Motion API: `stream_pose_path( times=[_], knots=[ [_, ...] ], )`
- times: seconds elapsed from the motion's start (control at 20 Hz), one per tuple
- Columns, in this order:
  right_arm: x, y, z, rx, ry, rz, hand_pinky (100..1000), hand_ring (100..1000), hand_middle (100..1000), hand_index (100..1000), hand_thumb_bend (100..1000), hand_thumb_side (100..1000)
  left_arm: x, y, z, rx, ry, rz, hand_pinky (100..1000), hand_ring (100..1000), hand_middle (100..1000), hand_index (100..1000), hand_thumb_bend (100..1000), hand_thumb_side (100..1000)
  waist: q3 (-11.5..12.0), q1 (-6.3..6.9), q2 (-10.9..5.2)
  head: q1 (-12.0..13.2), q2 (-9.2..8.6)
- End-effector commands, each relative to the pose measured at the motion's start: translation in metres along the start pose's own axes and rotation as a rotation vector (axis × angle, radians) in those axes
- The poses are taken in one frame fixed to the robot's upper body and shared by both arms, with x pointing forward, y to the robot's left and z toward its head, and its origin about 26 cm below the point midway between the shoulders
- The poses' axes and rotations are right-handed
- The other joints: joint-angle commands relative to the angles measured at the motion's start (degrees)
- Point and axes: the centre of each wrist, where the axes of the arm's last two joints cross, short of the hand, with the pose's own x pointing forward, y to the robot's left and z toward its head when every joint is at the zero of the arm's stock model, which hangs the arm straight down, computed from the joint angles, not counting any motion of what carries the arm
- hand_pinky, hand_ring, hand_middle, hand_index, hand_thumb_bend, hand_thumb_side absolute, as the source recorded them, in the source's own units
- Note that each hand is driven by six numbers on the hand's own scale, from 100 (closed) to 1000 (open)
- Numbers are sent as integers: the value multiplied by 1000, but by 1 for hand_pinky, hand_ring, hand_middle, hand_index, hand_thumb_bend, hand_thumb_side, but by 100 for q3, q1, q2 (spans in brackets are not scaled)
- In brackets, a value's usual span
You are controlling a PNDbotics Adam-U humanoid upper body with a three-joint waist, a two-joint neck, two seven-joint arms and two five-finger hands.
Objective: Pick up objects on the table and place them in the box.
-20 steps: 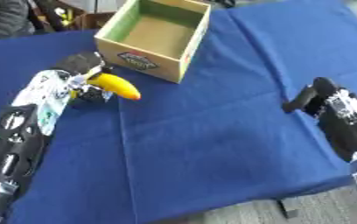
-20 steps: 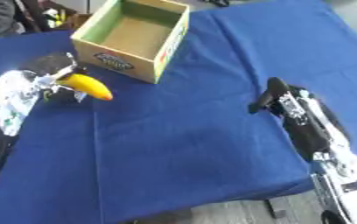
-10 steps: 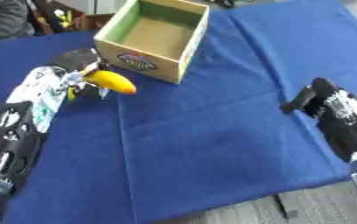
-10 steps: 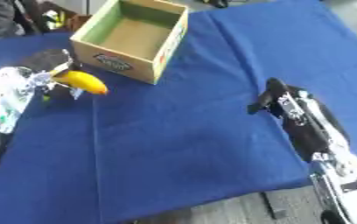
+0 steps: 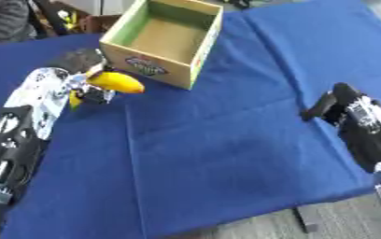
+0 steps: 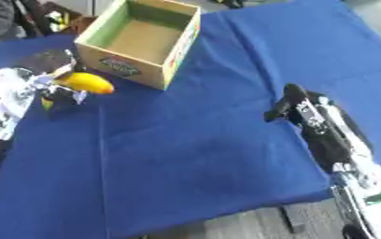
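In the left eye view, the left hand [image 5: 81,79] sat at about nine o'clock of the frame, its fingers curled round a yellow banana [image 5: 115,82]. The banana was carried above the blue tablecloth [image 5: 226,154], its free end pointing toward three o'clock, just beside the near-left corner of the cardboard box [image 5: 163,43]. The box stood open at twelve o'clock, its inside bare as far as could be seen, a printed label on its near wall. The right hand [image 5: 334,103] showed at three o'clock over the cloth, well apart from the box and the banana; its fingers looked bent downward with nothing between them.

In the right eye view, the same layout sat further toward the left: the banana [image 6: 84,82] lay at ten o'clock in the left hand [image 6: 51,77], still short of the box [image 6: 139,41] rim and outside it. The right hand [image 6: 288,103] hung at about three o'clock, fingers folded and holding nothing.
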Motion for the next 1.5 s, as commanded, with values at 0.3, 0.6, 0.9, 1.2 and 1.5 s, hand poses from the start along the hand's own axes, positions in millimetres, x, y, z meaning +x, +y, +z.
stream_pose_path(
  times=[0.3,0.6,0.9,1.2,1.5],
  knots=[
    [7,-2,-1,1,-23,16,689,514,420,466,360,692,-4,20,4,123,47,31,100,100,100,170,100,251,-6,-30,-107,-13,25],
    [7,-2,-1,3,-22,18,689,514,419,466,361,691,-5,26,4,183,93,101,100,100,100,100,100,139,-32,-19,-108,-9,29],
    [7,-2,-2,19,-18,23,689,514,419,466,363,691,-8,74,8,186,69,55,100,100,100,100,100,146,-137,42,-126,39,10],
    [11,2,-8,64,-32,23,689,514,419,466,365,690,-8,107,9,239,106,64,100,100,100,100,100,163,-457,117,-75,191,-101],
    [14,9,-16,133,-44,9,689,514,419,466,366,690,-26,109,11,320,241,41,100,100,100,102,100,176,-914,231,7,443,-351]
  ],
)
